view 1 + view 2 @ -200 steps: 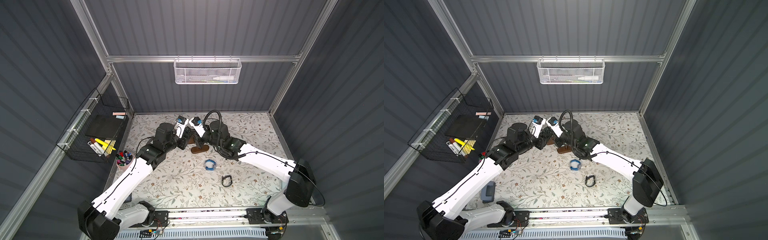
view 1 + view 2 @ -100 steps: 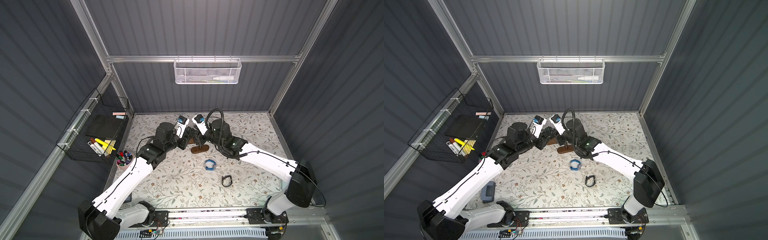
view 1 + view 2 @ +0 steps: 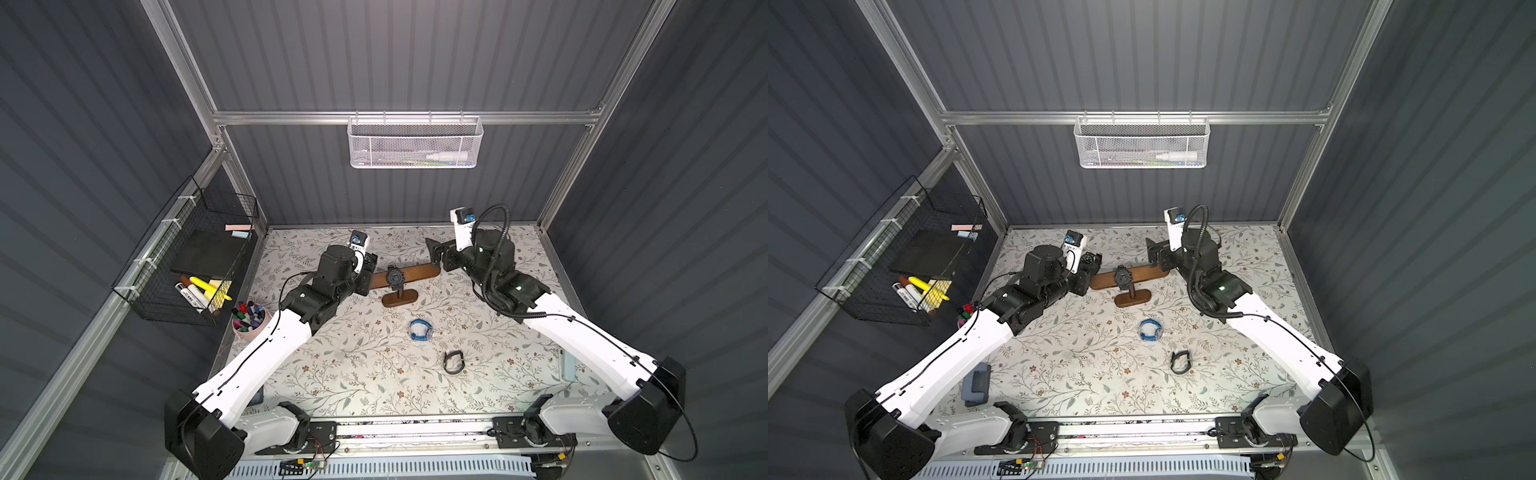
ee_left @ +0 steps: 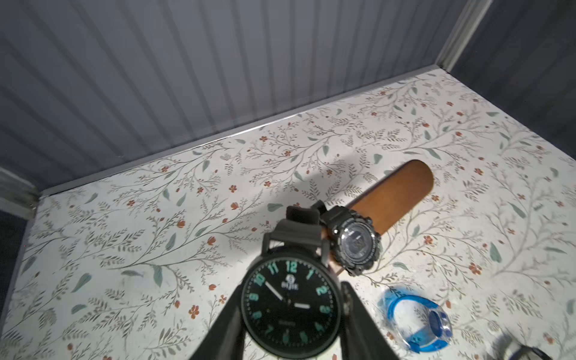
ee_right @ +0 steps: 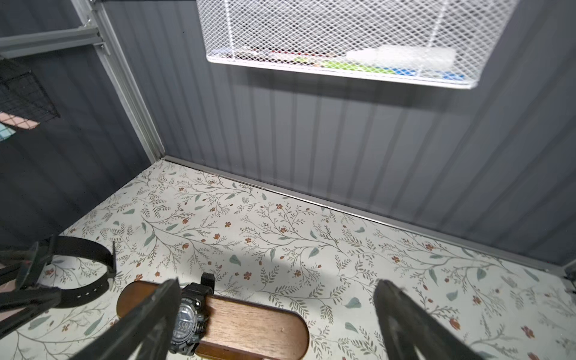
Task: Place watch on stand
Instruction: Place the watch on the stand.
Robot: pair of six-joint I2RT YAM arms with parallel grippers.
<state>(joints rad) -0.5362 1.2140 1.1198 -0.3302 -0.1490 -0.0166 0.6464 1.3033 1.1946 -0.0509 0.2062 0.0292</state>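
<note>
Two watches matter here. At 9 o'clock of the stand, the left gripper pinches the teal-numbered watch by its case, with the strap loop just off the bar's end. If the loop meets that end off-centre, it could snag and tip or drag the stand on its thin post. Pushed too far, it would shove the digital watch sitting mid-bar toward 3 o'clock. At 2 o'clock the right gripper hangs spread wide and empty near the bar's far end. It braces nothing, so the stand looks free to slide.
</note>
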